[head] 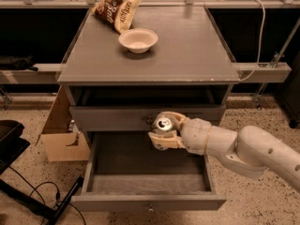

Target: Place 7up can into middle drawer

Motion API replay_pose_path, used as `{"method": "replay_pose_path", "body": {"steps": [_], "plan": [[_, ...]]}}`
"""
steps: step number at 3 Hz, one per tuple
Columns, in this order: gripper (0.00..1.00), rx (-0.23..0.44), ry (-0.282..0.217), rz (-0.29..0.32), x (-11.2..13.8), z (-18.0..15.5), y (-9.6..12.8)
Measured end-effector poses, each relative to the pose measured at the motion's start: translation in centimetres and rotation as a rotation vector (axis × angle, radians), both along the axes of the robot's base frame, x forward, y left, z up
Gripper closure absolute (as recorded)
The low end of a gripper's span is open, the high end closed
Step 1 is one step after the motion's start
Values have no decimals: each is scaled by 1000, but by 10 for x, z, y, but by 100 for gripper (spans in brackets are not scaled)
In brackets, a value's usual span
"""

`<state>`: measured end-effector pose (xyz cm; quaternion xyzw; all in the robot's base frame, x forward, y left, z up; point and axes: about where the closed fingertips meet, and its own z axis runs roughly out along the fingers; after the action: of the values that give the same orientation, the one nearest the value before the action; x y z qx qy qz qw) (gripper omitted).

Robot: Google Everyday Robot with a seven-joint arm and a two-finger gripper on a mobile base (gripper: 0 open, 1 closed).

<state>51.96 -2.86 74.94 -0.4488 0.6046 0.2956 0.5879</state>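
Observation:
The 7up can (163, 123) shows its silver top and a little green and white side. My gripper (162, 130) is shut on it, with one tan finger above the can and one below. The arm reaches in from the lower right. The can hangs in front of the closed upper drawer front (108, 118), just above the back of the middle drawer (140, 165). That drawer is pulled fully open and its dark grey tray holds nothing. Its front panel (147, 202) has a small knob.
A white bowl (138, 40) and two snack bags (116, 9) sit on the cabinet top (192, 46). A cardboard box (63, 137) stands left of the cabinet. Black cables (40, 198) lie on the floor at lower left. Metal rails run behind the cabinet.

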Motion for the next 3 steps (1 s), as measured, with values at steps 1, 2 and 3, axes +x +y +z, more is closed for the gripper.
{"method": "replay_pose_path", "body": {"steps": [1, 2, 3], "plan": [[100, 88, 71, -68, 0, -66, -10], [100, 122, 99, -72, 0, -85, -9], [100, 122, 99, -72, 0, -85, -9]]}}
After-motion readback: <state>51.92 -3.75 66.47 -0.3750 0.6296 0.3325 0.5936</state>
